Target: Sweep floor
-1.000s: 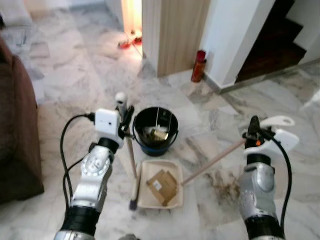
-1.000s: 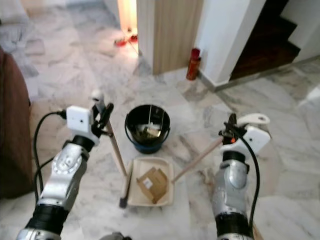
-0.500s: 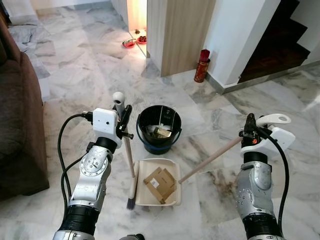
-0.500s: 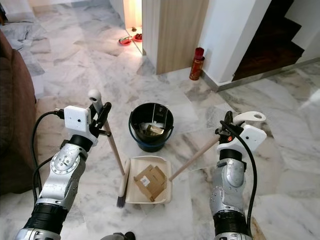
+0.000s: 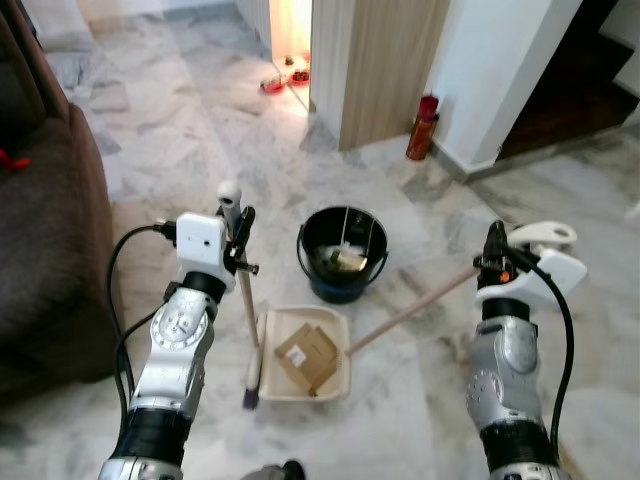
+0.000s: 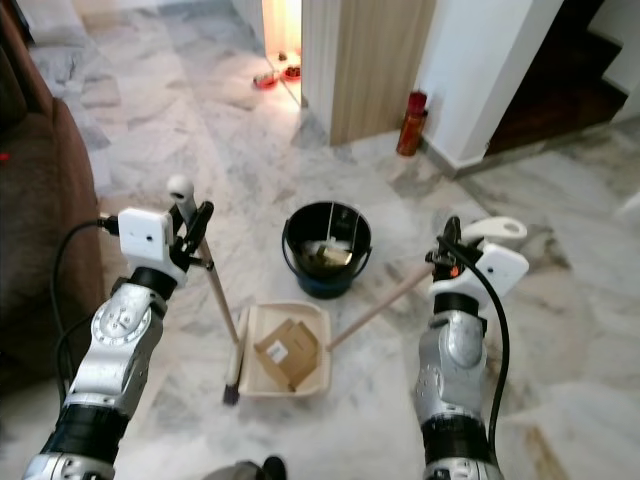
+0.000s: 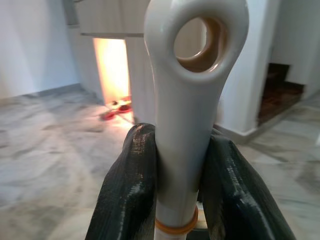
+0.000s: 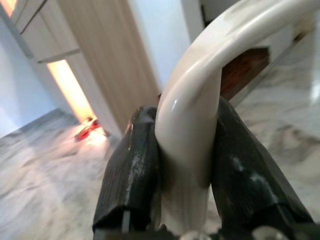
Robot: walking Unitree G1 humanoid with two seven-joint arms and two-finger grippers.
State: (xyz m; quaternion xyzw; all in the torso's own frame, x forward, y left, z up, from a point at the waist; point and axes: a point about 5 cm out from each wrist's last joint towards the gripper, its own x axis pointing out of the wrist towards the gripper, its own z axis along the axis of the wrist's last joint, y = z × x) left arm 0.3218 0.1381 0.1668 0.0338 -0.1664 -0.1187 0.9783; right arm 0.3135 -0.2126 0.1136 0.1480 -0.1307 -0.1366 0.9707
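I judge the sweeping itself mostly done and the emptying still ahead; my left end effector (image 7: 177, 200) is clenched on the white top of the broom (image 5: 245, 305), whose fingers (image 7: 125, 190) press the handle from both sides, and the broom stands nearly upright with its bristles on the floor (image 5: 170, 130) just beside the dustpan (image 5: 335, 365), on the side away from the pan's handle; my right end effector (image 8: 182, 190) is clenched on the curved white grip of the dustpan handle (image 5: 415, 310), which slants from the pan up to that arm; the dustpan lies flat on the floor, just in front of the bucket (image 5: 343, 255) on my side; in the pan sits a piece of cardboard (image 5: 307, 355), brown with a small pale label, lying loose and tilted against the pan's floor; the bucket is black, upright, with some pale and yellowish scraps at its bottom that I cannot make out further; what remains, as I read it, is to lift the pan, tip the cardboard into the bucket, and check the marble around the bucket for more litter
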